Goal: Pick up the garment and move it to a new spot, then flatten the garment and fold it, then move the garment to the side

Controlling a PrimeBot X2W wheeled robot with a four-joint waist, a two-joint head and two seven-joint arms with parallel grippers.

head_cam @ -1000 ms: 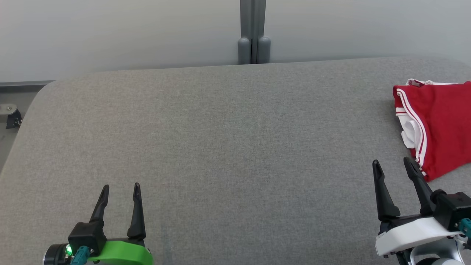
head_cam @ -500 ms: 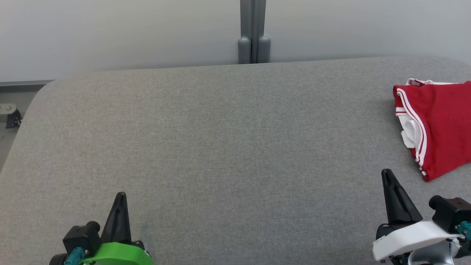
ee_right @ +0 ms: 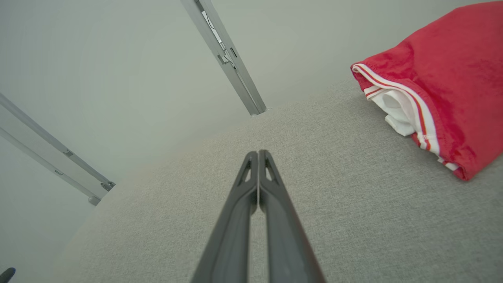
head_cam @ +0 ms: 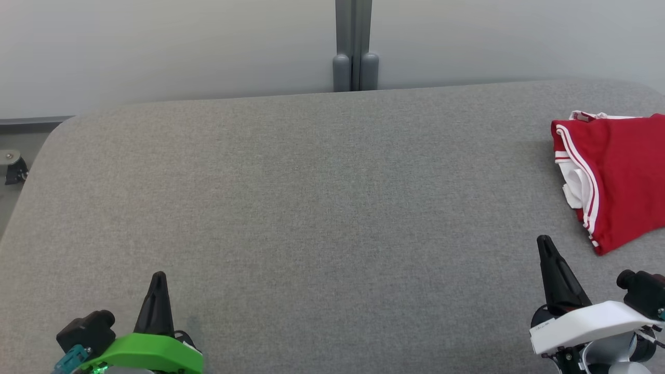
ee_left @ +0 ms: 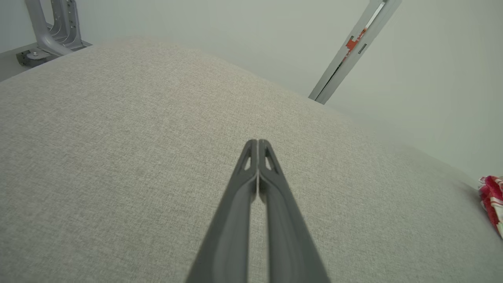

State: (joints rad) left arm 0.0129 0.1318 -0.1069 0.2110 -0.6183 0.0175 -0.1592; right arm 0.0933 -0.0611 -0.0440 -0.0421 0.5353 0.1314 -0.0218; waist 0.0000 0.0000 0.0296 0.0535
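Observation:
The garment (head_cam: pixel 618 176) is red with white stripes and a white lining. It lies folded at the right side of the grey table (head_cam: pixel 311 208); it also appears in the right wrist view (ee_right: pixel 440 78) and as a sliver in the left wrist view (ee_left: pixel 493 200). My right gripper (head_cam: pixel 544 240) is shut and empty, a little in front and to the left of the garment, apart from it. Near the front left of the table my left gripper (head_cam: pixel 158 275) is shut with nothing in it. Each wrist view shows the fingertips pressed together (ee_left: pixel 257 142) (ee_right: pixel 257 152).
A grey post (head_cam: pixel 355 47) stands against the pale wall behind the table's far edge. The table's left corner is rounded, and a strip of floor with a small fitting (head_cam: pixel 13 166) lies beyond it.
Both grippers went from open to shut, empty. The head camera shifted a little. The garment has not moved.

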